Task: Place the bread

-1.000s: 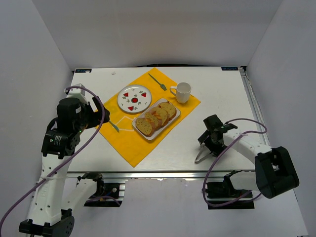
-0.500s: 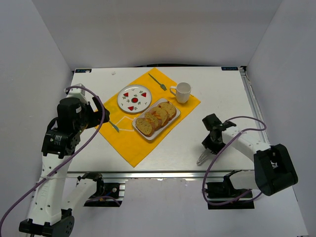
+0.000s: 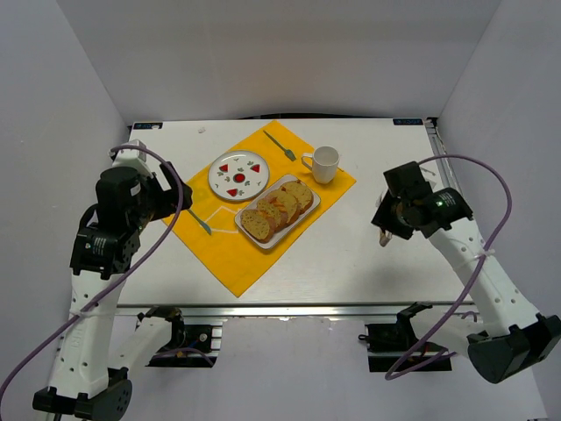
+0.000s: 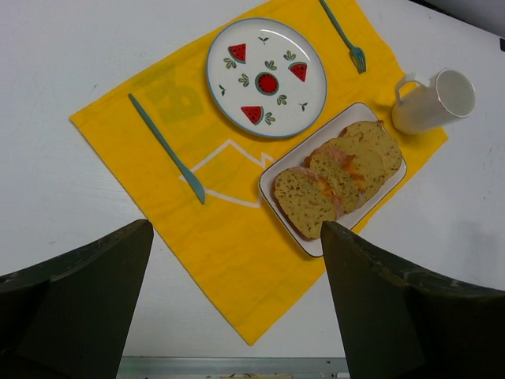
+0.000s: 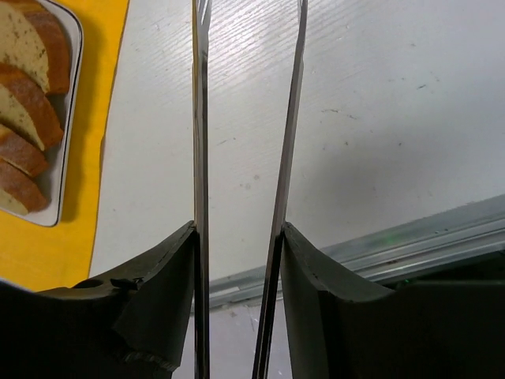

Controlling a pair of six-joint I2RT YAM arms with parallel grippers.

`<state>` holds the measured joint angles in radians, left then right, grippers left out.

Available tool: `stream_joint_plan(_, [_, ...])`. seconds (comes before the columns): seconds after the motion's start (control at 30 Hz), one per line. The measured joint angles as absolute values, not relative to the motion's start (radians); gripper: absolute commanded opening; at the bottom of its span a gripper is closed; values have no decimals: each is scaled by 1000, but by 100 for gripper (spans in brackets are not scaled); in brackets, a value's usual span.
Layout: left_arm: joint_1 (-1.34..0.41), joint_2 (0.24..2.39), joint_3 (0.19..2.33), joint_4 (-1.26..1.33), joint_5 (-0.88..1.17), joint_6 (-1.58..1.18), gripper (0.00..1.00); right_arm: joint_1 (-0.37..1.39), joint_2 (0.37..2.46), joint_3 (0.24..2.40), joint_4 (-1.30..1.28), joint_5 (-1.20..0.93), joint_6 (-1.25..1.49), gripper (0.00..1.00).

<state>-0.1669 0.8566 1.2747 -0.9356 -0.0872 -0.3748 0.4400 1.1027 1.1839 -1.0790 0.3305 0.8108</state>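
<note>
Several golden-brown bread slices lie overlapped in a row on a white oblong tray; the bread is among them and none lies apart. The left wrist view shows the slices on the tray; the right wrist view has them at its left edge. My right gripper is shut on metal tongs, held above bare table right of the mat, blades apart and empty. My left gripper hangs open and empty over the mat's left corner.
A yellow placemat carries a watermelon-patterned plate, a white cup, a teal fork and a teal knife. The table's metal front rail is well clear of the tongs.
My right gripper closed on the tongs lying near the table's front edge and lifted them up and away from it. The left arm shifted slightly.
</note>
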Motion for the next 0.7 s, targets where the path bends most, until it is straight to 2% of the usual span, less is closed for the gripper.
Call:
stream_joint_plan(0.4, [-167,879,1280,-912,-101,-375,98,440,1112,1390,-1276,326,692,52])
stream_joint_plan(0.57, [-167,908,1301,-911,-115,-375,98,450,1128,1392,-1256,263,626,54])
stream_joint_plan(0.7, [-167,928,1312,-909,-122,-376,98,529,1187,1425,-1182,208,540,55])
